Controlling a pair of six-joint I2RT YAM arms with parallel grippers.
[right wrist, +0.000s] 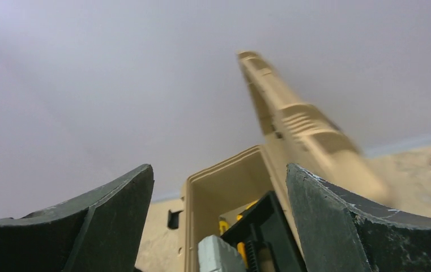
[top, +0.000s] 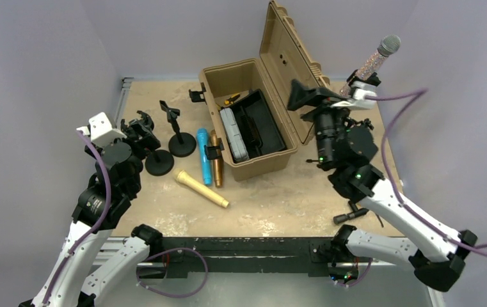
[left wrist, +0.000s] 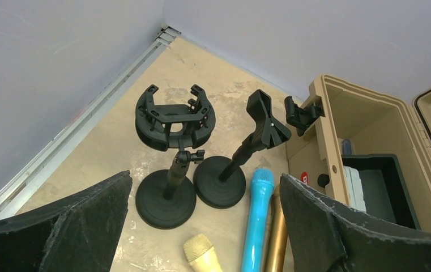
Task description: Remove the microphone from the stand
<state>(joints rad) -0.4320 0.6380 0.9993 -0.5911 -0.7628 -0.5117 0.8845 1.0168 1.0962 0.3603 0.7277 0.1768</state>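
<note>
You are working over a sandy tan tabletop (top: 279,192) mottled with pale patches and closed in by plain lilac-grey walls. A tan case (top: 253,150) is sitting open at the centre, its lid (top: 288,57) standing up toward 1 o'clock. The sparkly microphone (top: 381,54) is tilting up out of its stand clip (top: 373,79) at 2 o'clock, in the far right corner. In the right wrist view it is showing only as a blur at the edge.

Your right arm is reaching up and away. The right gripper (top: 301,96) is hovering beside the lid, just left of the microphone, with its fingers spread wide and gripping nothing.

Your left arm is bending over the 9 o'clock side. The left gripper (left wrist: 204,177) is gaping wide, holding nothing, above two bare stands (left wrist: 167,198). A blue microphone (left wrist: 258,215), a gold microphone (left wrist: 278,241) and a yellow microphone (top: 201,187) are lying just beside them.
</note>
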